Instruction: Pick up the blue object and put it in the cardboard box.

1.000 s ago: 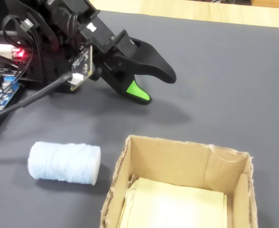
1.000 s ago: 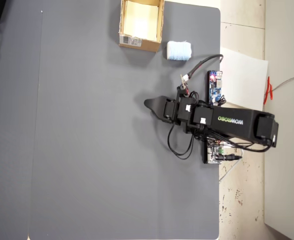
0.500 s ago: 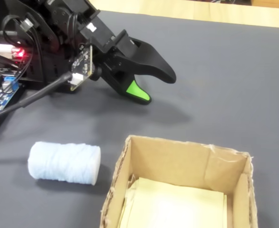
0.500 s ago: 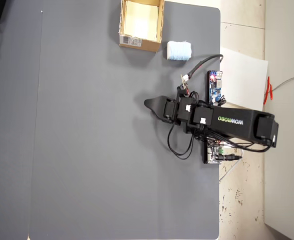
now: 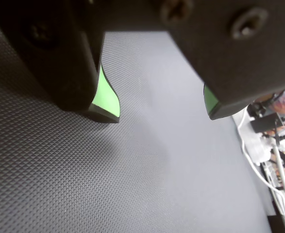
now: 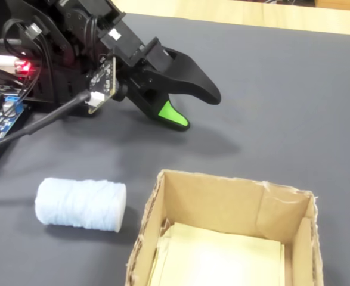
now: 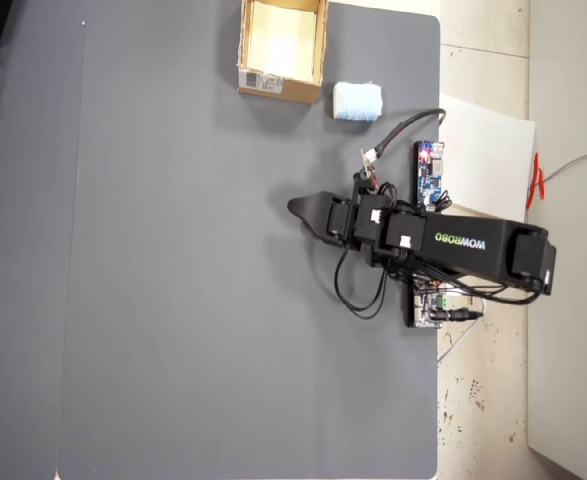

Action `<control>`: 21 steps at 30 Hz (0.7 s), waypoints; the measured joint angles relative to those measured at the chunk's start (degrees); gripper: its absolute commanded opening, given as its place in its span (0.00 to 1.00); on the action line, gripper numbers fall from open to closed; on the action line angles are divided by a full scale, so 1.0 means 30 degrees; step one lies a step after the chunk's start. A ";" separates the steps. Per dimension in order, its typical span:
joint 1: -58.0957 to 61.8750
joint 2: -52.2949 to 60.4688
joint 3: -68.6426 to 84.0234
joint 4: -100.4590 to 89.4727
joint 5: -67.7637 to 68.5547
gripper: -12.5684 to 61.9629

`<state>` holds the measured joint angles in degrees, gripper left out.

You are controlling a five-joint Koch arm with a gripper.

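Note:
The blue object is a pale blue fuzzy roll lying on its side on the dark mat, just left of the cardboard box in the fixed view. From overhead, the blue object rests right beside the box, whose barcode label faces the arm. My gripper hovers low over bare mat, well apart from both. In the wrist view the gripper stands open, its green-padded jaws wide apart with only mat between them. The gripper points left in the overhead view.
A dark blue circuit board with lights and cables sits by the arm's base at the mat's right edge. Black and white cables run near the base. White cords lie past the mat's edge.

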<state>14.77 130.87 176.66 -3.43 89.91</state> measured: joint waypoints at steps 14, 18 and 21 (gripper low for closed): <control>0.1934 0.0000 0.0000 -0.4072 -0.0469 0.63; 0.2959 0.0000 -0.0176 -0.5127 -0.1406 0.63; 0.3896 0.0000 -0.0439 -0.5273 -0.1992 0.62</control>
<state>26.46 130.87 175.34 -19.25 83.94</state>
